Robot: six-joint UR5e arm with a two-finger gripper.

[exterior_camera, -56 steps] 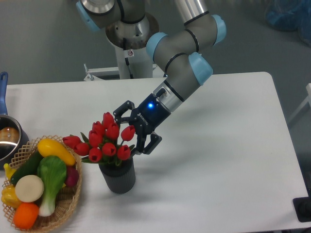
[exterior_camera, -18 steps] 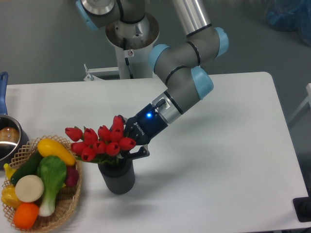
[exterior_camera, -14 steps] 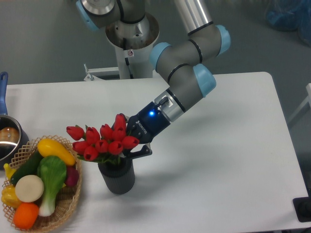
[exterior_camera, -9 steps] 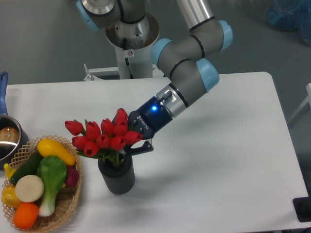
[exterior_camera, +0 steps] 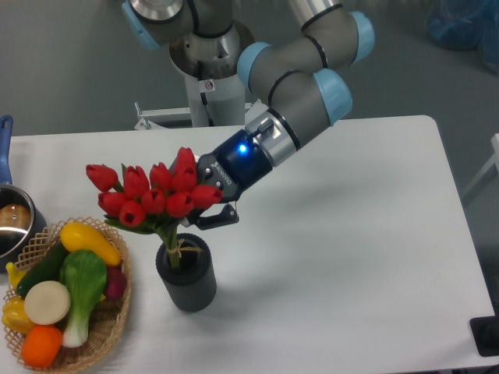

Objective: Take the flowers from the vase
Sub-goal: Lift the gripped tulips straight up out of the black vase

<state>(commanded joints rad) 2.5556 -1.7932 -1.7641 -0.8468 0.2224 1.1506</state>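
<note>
The flowers (exterior_camera: 152,195), a bunch of red tulips with green leaves, are raised above the vase (exterior_camera: 185,274). Their stems, tied with pale twine, still reach down into the vase's mouth. My gripper (exterior_camera: 204,204) is shut on the flowers just under the blooms at the bunch's right side. The blooms hide part of the fingers. The vase is a dark grey ribbed cylinder standing upright on the white table (exterior_camera: 351,234).
A wicker basket (exterior_camera: 109,327) of toy vegetables sits at the front left, close beside the vase. A steel pot (exterior_camera: 14,222) with a blue handle is at the left edge. The arm's base stands behind the table.
The gripper closed on the bunch and has lifted it up and to the left. The blooms now sit higher and the tied stems show above the vase rim.
</note>
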